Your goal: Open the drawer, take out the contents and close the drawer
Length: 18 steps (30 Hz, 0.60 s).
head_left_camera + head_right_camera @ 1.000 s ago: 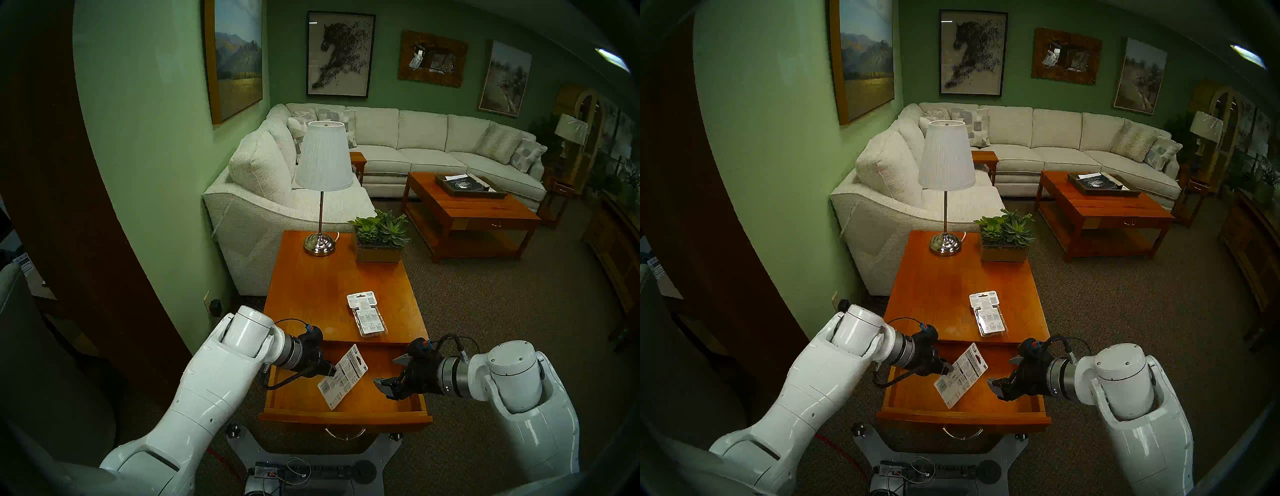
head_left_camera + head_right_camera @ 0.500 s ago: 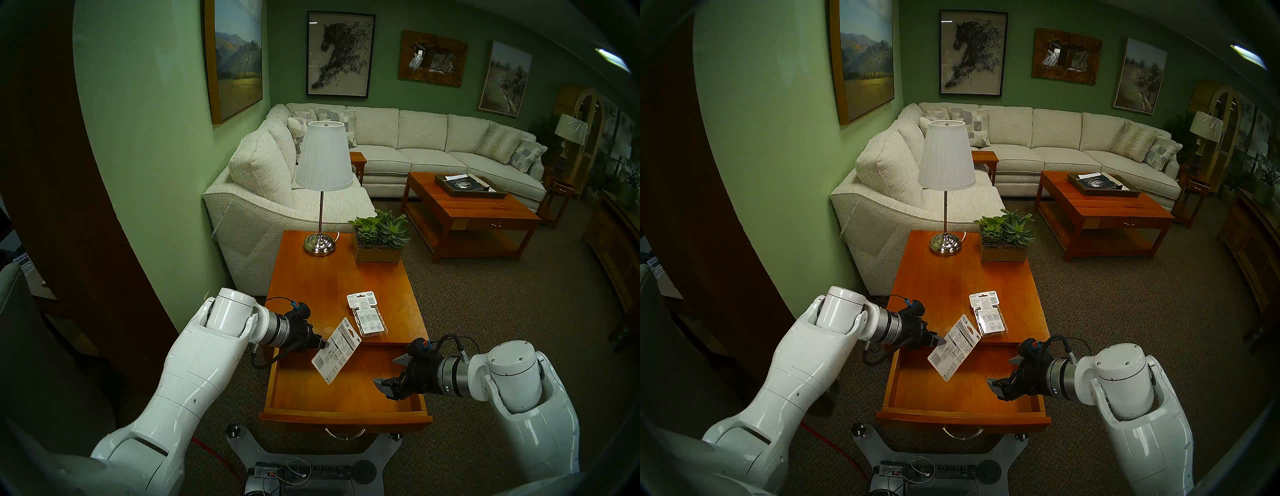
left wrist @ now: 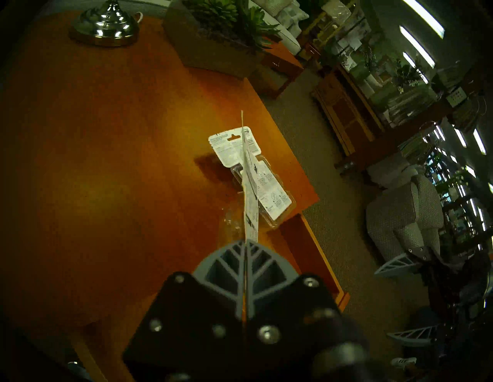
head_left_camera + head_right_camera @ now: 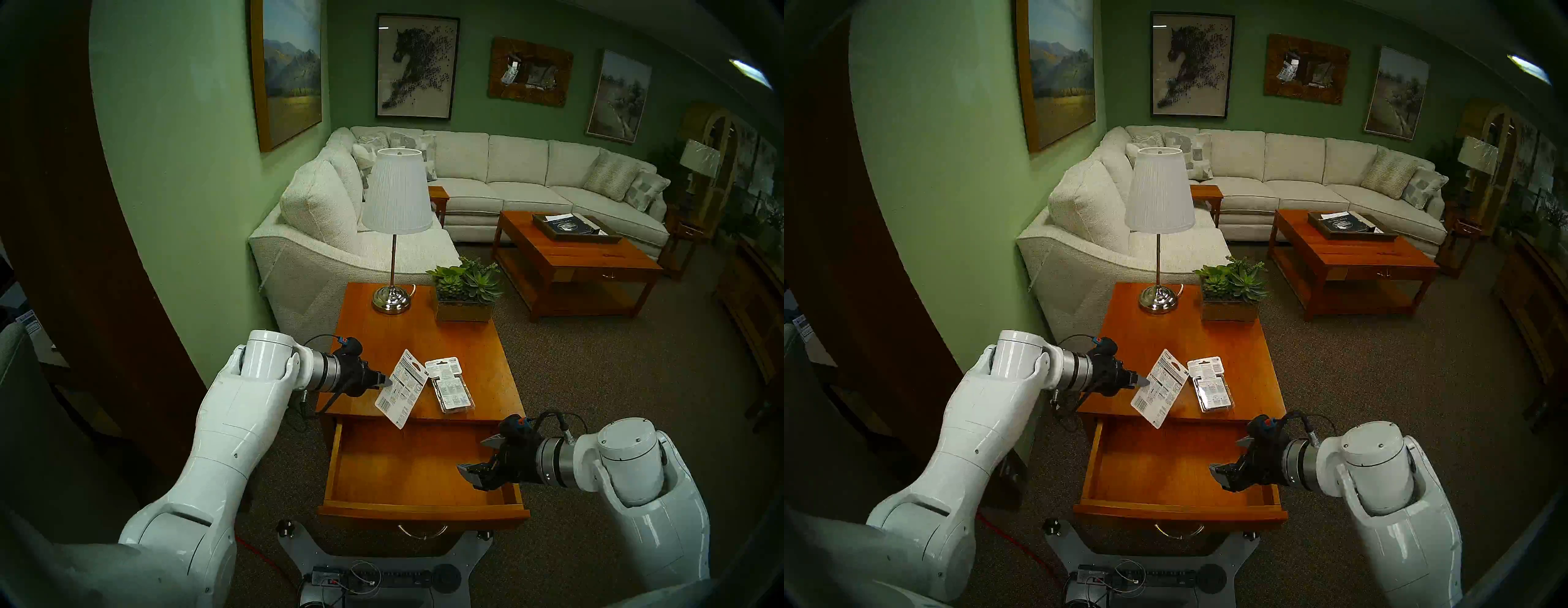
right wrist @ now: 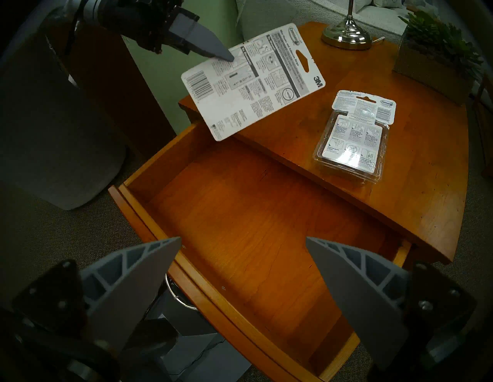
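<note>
Now the left gripper [image 4: 387, 381] pinches the white printed card [image 4: 401, 394] by one long edge, its jaws closed flat on the card. Held clear of the wood, the card hangs tilted above the near left part of the side table [image 4: 382, 339], its lower corner reaching out over the far edge of the drawer [image 4: 424, 511]. From the right wrist view the card [image 5: 253, 80] shows a barcode, small print and a 3M mark.

Just right of the card, the clear blister pack [image 4: 449, 384] lies flat on the tabletop near the table's near edge, its white header card pointing away from the robot. The two packs are close together in the head view but do not touch.

Pulled well out toward the robot, the drawer shows a bare wooden floor, with its curved silver handle [image 4: 422, 533] at the front centre.

Over the drawer's near right corner hangs the right gripper [image 4: 477, 465], jaws spread wide and holding nothing.

At the far end of the table stand a lamp [image 4: 396, 229] on the left and a potted succulent planter [image 4: 464, 293] on the right.
</note>
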Available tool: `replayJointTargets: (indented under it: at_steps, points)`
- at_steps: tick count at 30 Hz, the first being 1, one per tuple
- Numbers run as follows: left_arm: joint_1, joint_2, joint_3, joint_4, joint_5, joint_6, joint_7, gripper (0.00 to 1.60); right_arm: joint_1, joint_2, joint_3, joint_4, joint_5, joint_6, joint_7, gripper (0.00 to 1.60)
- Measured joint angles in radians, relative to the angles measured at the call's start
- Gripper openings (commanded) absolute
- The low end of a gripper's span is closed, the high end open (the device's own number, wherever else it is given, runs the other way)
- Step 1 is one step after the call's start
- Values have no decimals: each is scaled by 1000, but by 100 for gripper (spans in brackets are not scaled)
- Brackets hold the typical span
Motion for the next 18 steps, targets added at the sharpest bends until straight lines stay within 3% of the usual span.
replayJointTargets:
  at_steps: [17,18]
  points:
    - [-111,-64,-38,208,22,-95,153,0,0,0,0,1,1,0,0,160]
    - [-117,-66,-36,219,25,-103,158,10,0,0,0,1,1,0,0,160]
